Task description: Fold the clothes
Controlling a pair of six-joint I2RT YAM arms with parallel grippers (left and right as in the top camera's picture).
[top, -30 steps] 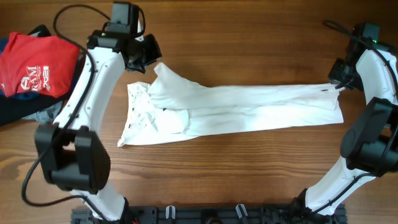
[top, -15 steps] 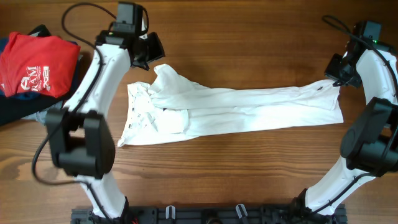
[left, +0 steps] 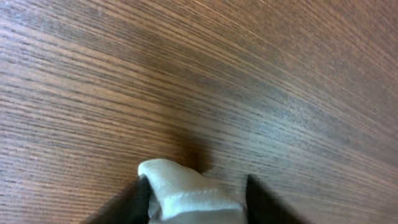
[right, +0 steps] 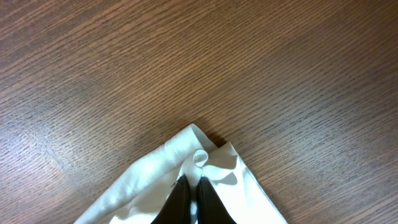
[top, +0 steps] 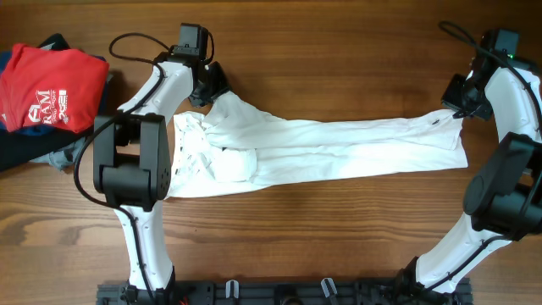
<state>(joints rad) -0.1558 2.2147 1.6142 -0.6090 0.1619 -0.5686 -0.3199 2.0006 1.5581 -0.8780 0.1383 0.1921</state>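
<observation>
A pair of white trousers lies stretched left to right across the wooden table, waist at the left, leg ends at the right. My left gripper sits at the far corner of the waist, which stands up in a small peak. In the left wrist view its fingers are closing on a thick fold of white waistband. My right gripper is at the far corner of the leg hem. In the right wrist view its fingers pinch a small curl of white cloth.
A red shirt with white print lies on a pile of dark blue clothes at the table's left edge. The arm bases stand along the front edge.
The left arm has swung its elbow inward and its gripper has shifted a little right at the waist corner. The right gripper has drawn the hem corner slightly back.
</observation>
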